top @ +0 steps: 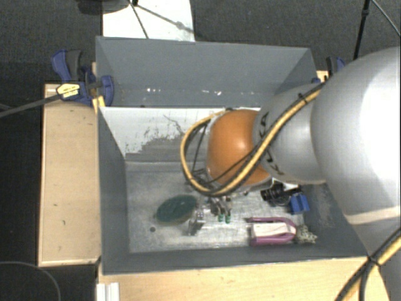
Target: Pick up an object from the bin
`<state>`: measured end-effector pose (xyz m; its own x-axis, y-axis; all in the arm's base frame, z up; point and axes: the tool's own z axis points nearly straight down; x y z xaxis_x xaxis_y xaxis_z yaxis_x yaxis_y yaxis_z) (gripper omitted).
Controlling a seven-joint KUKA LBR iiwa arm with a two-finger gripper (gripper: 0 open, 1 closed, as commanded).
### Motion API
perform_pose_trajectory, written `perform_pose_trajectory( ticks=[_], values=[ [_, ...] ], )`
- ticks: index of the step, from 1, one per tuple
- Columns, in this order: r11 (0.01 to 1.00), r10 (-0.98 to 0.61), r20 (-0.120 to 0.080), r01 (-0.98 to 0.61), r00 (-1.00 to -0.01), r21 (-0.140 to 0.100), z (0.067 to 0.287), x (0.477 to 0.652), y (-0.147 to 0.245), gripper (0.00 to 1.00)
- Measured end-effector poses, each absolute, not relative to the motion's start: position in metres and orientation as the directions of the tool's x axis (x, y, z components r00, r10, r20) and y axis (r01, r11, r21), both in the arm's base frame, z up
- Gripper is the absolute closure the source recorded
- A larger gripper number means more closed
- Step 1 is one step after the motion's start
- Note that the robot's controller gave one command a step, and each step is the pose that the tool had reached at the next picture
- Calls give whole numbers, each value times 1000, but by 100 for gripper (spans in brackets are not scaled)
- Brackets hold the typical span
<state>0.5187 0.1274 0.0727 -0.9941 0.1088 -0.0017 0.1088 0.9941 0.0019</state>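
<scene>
Arm (294, 143) low in bin (114, 187), beside green oval (175, 209).

The bulky silver-grey arm (357, 118) reaches in from the right, slanting downward. Its wrist carries a rounded orange cover (230, 148) looped with yellow-and-black cables (191, 168). The small dark gripper (218, 209) hangs beneath the cover, pointing down.

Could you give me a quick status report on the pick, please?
Claw low in bin, mid-front. Green oval close beside it, small grey piece closer. Purple box apart, not in the way.
</scene>
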Motion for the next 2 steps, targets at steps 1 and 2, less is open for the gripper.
perform_pose_trajectory(
  ticks=[1,2],
  values=[
    [994,112,-8,112,-994,4,77,521,127,100],
    [993,121,-10,121,-993,5,225,546,140,100]
  ],
)
